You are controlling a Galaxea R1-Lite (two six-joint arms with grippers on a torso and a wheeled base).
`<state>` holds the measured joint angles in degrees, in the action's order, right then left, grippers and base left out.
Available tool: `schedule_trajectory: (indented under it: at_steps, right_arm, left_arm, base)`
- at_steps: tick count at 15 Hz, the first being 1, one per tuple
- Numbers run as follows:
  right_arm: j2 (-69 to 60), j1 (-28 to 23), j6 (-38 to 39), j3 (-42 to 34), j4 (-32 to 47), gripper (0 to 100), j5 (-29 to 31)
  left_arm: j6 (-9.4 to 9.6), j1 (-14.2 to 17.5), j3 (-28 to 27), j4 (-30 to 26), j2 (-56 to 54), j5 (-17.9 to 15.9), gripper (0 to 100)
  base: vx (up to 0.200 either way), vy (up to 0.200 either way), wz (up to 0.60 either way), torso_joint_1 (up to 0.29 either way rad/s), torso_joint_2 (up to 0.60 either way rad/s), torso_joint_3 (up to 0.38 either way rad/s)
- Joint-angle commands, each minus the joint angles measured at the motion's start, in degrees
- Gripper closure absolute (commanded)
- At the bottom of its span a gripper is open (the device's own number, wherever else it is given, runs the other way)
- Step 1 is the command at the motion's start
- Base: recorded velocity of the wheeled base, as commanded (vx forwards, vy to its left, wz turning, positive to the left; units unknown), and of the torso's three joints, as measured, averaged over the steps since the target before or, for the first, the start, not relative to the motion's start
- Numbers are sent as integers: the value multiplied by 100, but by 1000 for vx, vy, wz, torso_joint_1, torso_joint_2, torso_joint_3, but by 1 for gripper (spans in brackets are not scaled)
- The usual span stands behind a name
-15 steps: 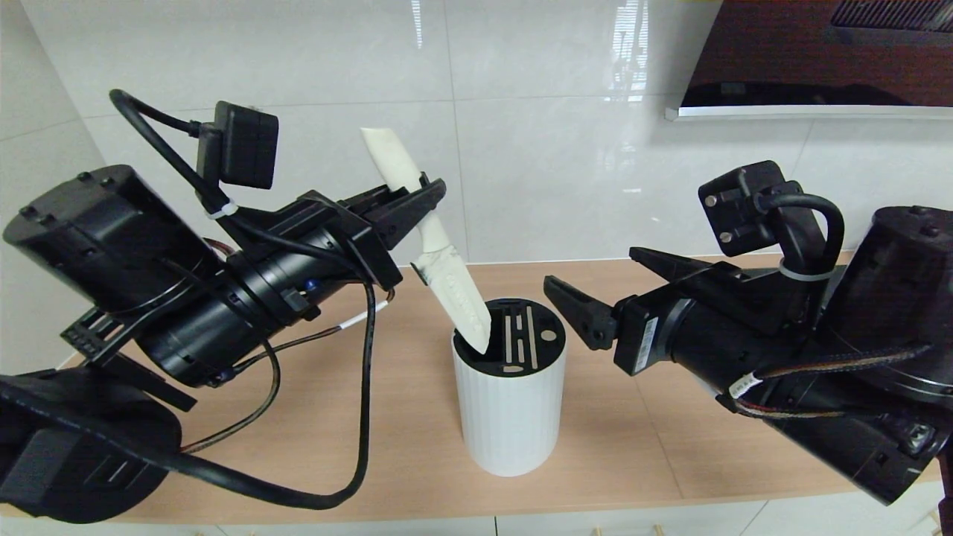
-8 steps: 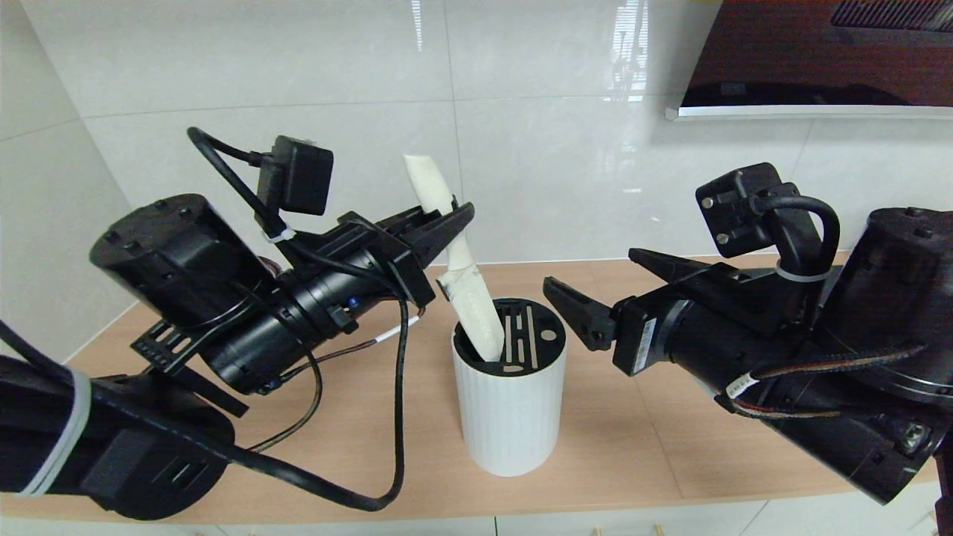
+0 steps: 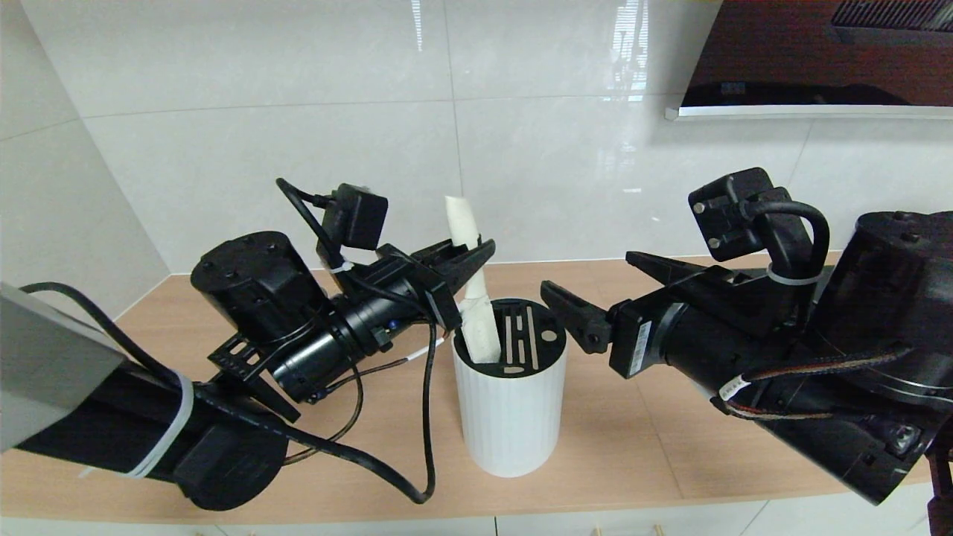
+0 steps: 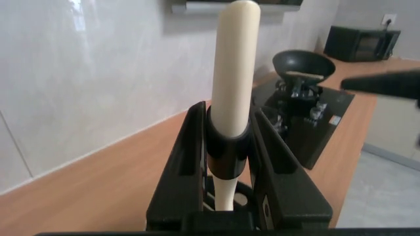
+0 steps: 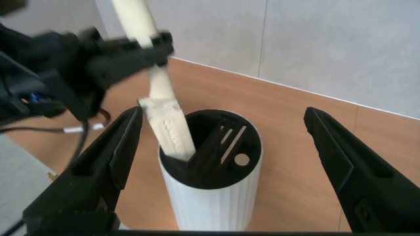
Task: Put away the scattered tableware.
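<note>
By holder — L claw around knife.

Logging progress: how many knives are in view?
1. The white knife, gripped by the left gripper, blade partly in the white holder. Its other slots look empty.

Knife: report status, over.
Left tool shut on knife handle. Blade part-way into knife block, tilted. Right tool open beside the block, touching nothing. Nothing seen blocking the slot.

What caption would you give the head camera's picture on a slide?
Left hand holds a white knife, blade partly inside the white slotted holder on the counter; right hand open beside it.
</note>
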<state>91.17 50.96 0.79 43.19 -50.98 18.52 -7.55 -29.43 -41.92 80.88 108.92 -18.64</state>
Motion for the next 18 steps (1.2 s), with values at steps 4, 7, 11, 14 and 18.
schedule_trajectory:
  at_steps: [4,7,11,14,18]
  right_arm:
    - [14,2,0,-4,-8,0,3]
    - [14,2,0,-4,0,0,3]
    - [14,2,0,-4,0,0,3]
    - [14,2,0,-4,-8,0,3]
    - [14,2,0,-4,0,0,3]
  left_arm:
    - [-19,-81,26,173,481,18,100]
    - [-28,-98,26,208,665,62,100]
    - [-28,-98,18,288,859,62,100]
    - [-36,-98,18,305,920,62,100]
    - [-36,-98,26,305,920,62,100]
  base:
    - [0,0,0,0,0,0]
    - [0,0,0,0,0,0]
    - [0,0,0,0,0,0]
    - [0,0,0,0,0,0]
    - [0,0,0,0,0,0]
